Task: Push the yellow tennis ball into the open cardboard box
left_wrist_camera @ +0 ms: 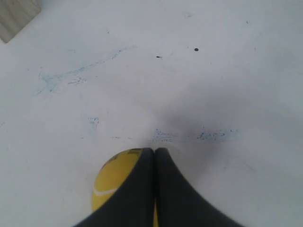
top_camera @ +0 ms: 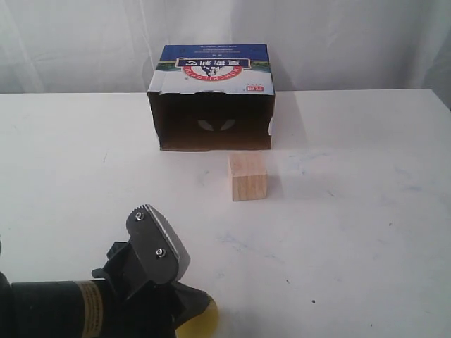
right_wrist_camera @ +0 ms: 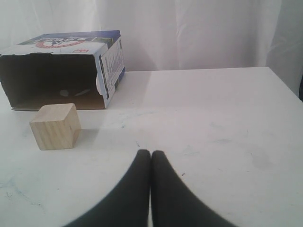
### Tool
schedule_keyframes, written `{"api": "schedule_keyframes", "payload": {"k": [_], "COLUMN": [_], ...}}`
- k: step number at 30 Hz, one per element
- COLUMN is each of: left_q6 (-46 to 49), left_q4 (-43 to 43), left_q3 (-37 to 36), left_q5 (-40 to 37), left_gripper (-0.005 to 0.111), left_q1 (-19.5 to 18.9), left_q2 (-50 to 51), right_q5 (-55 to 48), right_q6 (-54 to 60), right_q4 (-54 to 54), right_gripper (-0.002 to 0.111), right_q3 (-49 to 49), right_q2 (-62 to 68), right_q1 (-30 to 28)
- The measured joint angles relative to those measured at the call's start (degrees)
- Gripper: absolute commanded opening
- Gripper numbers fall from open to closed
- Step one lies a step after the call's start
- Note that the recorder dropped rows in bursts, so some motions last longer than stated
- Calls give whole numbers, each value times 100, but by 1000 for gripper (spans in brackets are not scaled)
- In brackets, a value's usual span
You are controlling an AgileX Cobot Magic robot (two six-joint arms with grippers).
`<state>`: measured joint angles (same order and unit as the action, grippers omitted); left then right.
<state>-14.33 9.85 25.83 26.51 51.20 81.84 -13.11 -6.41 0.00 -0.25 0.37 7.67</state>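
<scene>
— Where's the ball (left_wrist_camera: 111,182)?
— Just by your left gripper (left_wrist_camera: 155,151), jaws pressed together, well apart from the box (top_camera: 211,70). It looks light and apt to roll, so nudge its rear and steer clear of the cube (top_camera: 248,177).

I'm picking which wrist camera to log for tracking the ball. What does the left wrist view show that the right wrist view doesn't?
Only the left wrist view: the yellow tennis ball, partly hidden behind the left gripper, fingers shut. Only the right wrist view: the open cardboard box, the whole wooden cube in front of it, the right gripper, fingers shut. Both: the white table; a pale corner in the left wrist view may be that cube.
</scene>
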Motion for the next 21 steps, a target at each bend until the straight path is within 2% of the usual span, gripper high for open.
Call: {"api": "schedule_keyframes", "payload": {"k": [12,21], "left_q6": [74,1073], "left_q4": [0,-283], "left_q3": [-13,-13], "left_q5": [588,800], "left_gripper": [0,0], "left_q1": [0,-53], "left_q2": [423,494], "right_q5": [0,0], "right_q6": [0,0], "right_q4": [0,0], "right_gripper": [0,0], "right_q3": [0,0], "right_q2": [0,0], "right_q1": [0,0]}}
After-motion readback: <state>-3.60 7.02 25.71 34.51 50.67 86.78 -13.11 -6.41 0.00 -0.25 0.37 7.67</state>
